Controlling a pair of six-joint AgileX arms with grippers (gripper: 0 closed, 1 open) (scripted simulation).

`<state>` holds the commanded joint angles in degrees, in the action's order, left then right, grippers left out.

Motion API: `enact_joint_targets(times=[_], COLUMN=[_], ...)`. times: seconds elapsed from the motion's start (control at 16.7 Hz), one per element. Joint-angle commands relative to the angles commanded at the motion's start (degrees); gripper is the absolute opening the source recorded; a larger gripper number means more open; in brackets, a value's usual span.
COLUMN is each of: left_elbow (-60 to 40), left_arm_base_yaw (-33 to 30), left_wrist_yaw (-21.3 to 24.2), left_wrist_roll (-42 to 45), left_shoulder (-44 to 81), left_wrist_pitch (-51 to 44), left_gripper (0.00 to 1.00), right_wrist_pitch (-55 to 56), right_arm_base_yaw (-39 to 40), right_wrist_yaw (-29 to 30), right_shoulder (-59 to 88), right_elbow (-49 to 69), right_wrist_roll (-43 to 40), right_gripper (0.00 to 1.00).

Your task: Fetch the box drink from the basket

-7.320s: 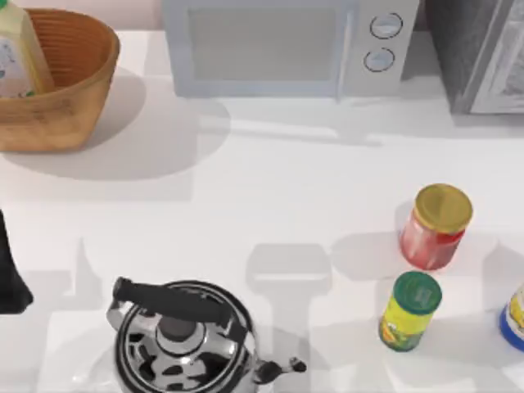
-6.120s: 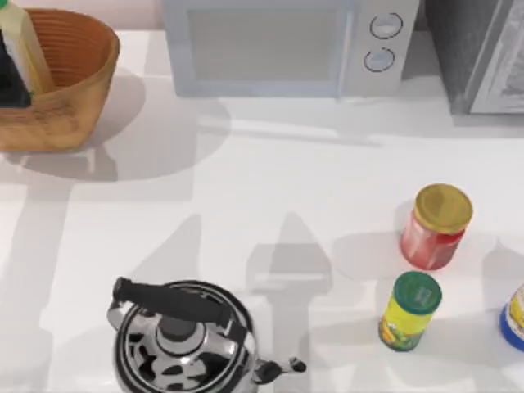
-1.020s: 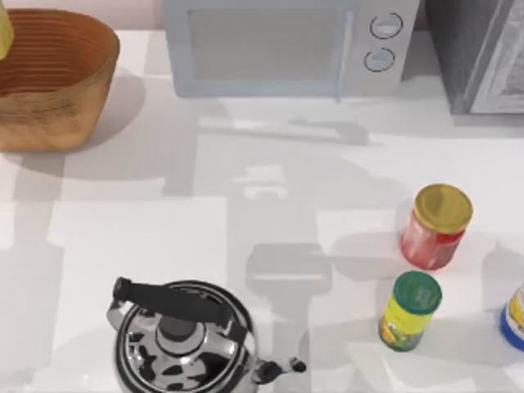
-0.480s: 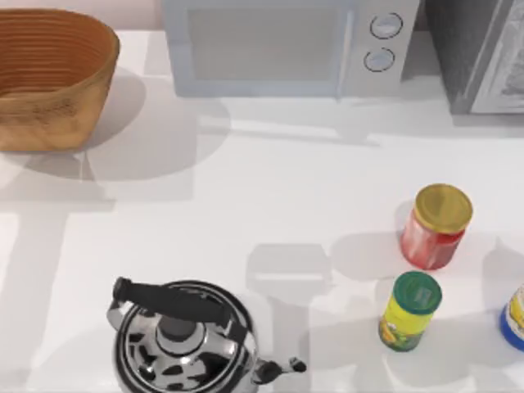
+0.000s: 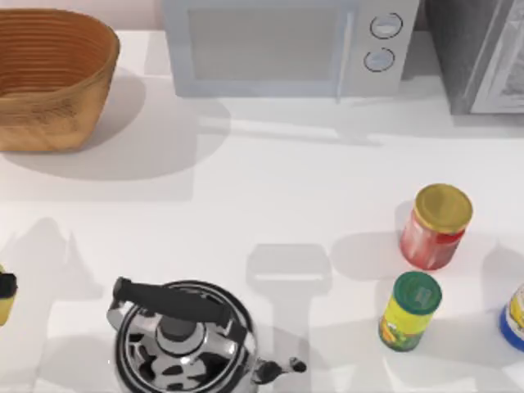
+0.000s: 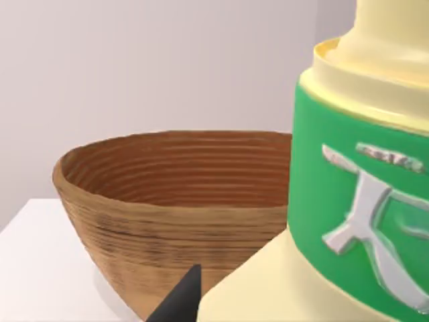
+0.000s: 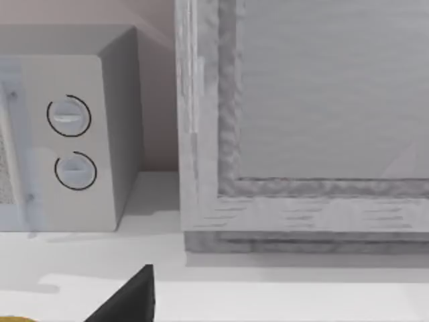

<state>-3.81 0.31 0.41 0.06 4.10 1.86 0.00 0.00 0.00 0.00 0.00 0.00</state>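
From above, the basket [image 5: 51,78] stands at the table's far left corner, with nothing inside its ribbed brown walls. At the left edge of the table [image 5: 270,205], level with the kettle's handle, a sliver of pale yellow with a dark bit on it pokes into view: this is the box drink [image 5: 5,296] with a part of the left gripper [image 5: 6,284] on it, well apart from the basket and near the kettle [image 5: 182,340]. How far the fingers are spread cannot be told from here. A microwave [image 5: 291,47] sits along the back edge, with a grey cabinet [image 5: 483,53] to its right. On the right side a red jar [image 5: 435,227] with a gold lid stands just behind a yellow jar [image 5: 408,312] with a green lid, and a blue-rimmed can [image 5: 514,318] is cut by the right edge.

In the left wrist view the box drink [image 6: 335,201] looms very close, its green collar and pale yellow shoulder in front of the basket [image 6: 167,215], which stands farther off on the white table. One dark fingertip [image 6: 179,303] shows against the carton's lower side, seemingly touching it; the other finger is hidden, so the grip itself cannot be judged.

The right wrist view looks at the microwave's two dials [image 7: 70,144] and the grey cabinet [image 7: 301,121] beside it. A dark tip of the right gripper [image 7: 131,298] sits low over the table; whether its fingers are apart or together cannot be told.
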Motion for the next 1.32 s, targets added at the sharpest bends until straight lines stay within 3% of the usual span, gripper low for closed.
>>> enact_joint_targets(times=[0.54, 0.72, 0.96, 1.32], left_elbow=[3.77, 2.41, -3.80, -20.27], left_arm_base_yaw=[-0.15, -1.90, -8.22, -23.52], left_wrist_yaw=[-0.40, -3.33, -13.39, -37.12], left_wrist_roll=[0.05, -0.89, -3.12, -6.81], left_shoulder=[-3.83, -0.34, 11.54, 39.12], left_wrist_pitch=[-1.78, -1.43, 1.27, 9.46], left_gripper=[0.00, 0.00, 0.00, 0.00], right_wrist_pitch=[0.00, 0.00, 0.00, 0.00], right_arm_base_yaw=[0.00, 0.00, 0.00, 0.00], right_wrist_yaw=[0.00, 0.00, 0.00, 0.00], right_shoulder=[0.00, 0.00, 0.00, 0.00], right_elbow=[0.00, 0.00, 0.00, 0.00], right_wrist_roll=[0.00, 0.00, 0.00, 0.00], right_gripper=[1.00, 1.00, 1.00, 1.00])
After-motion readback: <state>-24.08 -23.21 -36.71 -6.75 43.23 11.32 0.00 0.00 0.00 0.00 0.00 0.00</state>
